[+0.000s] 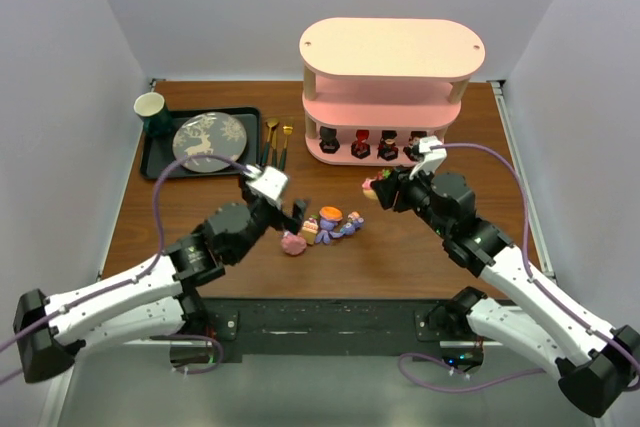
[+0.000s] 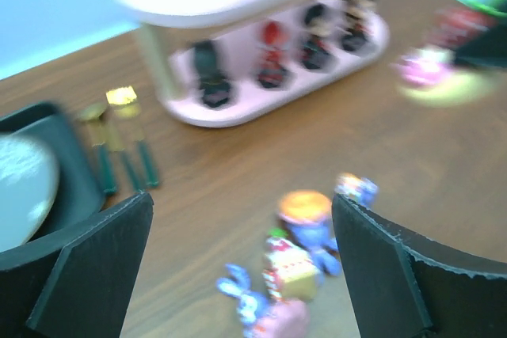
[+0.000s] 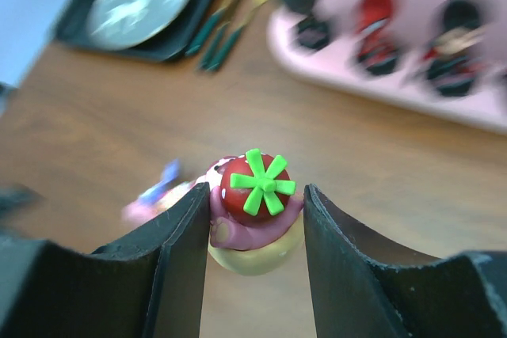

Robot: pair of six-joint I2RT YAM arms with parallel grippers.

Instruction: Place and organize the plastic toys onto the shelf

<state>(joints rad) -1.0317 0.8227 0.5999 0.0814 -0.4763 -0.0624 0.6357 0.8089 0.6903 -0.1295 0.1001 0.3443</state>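
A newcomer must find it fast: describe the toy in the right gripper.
Start at the pink shelf; just in front of its bottom tier, the right gripper holds a small toy. Unlike the dark figurines behind it, it is a red berry with a green star leaf on pink and cream.

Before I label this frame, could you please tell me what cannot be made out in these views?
Top external: the shelf's middle tier, mostly hidden under its top board.
Left wrist: the loose toys, blurred; the nearest cut off by the bottom edge.
Right wrist: the dark figurines, blurred; the rightmost cut by the edge.
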